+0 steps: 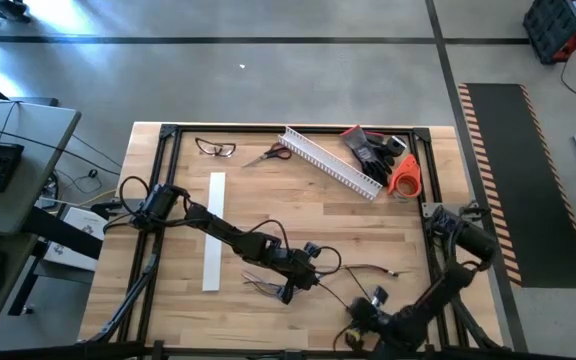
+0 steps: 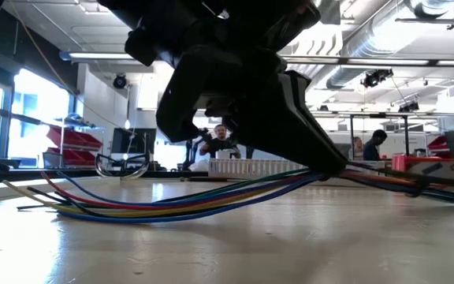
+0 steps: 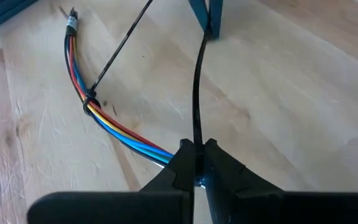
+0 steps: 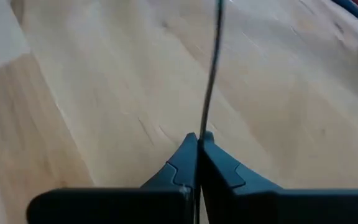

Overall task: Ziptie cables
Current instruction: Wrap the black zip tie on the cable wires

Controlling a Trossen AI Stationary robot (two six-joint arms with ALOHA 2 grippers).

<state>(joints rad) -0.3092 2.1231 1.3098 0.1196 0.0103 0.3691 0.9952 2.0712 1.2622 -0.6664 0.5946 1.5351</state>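
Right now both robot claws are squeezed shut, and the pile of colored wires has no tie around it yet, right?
Not quite. The left wrist view shows a thin dark tie already looped around the wires. The left claw and right claw are indeed shut.

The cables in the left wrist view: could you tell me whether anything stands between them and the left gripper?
Nothing visible does. The left gripper is shut on a thin ziptie, right beside the cables. From there the ziptie stretches to the right gripper, shut on it.
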